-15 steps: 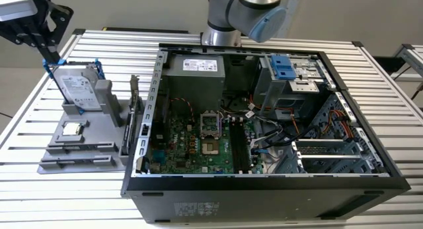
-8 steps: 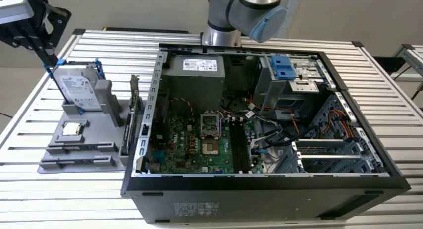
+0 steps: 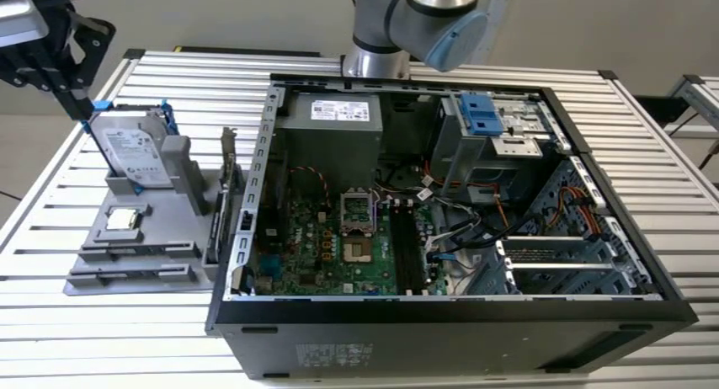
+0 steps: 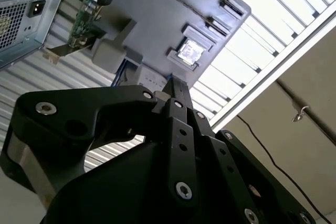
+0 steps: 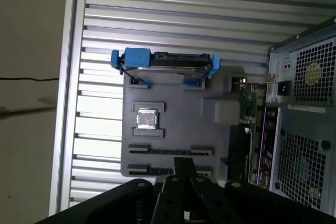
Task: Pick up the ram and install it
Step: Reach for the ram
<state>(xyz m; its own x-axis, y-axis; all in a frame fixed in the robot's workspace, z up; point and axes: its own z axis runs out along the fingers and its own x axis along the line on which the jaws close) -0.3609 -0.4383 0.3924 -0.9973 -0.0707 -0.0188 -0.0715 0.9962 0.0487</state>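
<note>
My gripper hangs above the grey holder, fingers pressed together with nothing between them. Like that I cannot straddle a thin board. Coming down so, I judge I would strike the ram's top edge instead of taking it, and might bend it or tip it in its slot. The hard drive stands at one end of the holder, and a green card stands upright along the holder's side nearest the computer case. A drifting approach could knock either.

The ram, as far as I can tell, is the dark strip set on edge in the holder's slot just beside the processor chip, on the side away from the hard drive. Seen edge-on it is long, narrow and dark, with grey tabs at its ends. A second slot beside it looks much the same; I cannot tell whether that one is filled.
</note>
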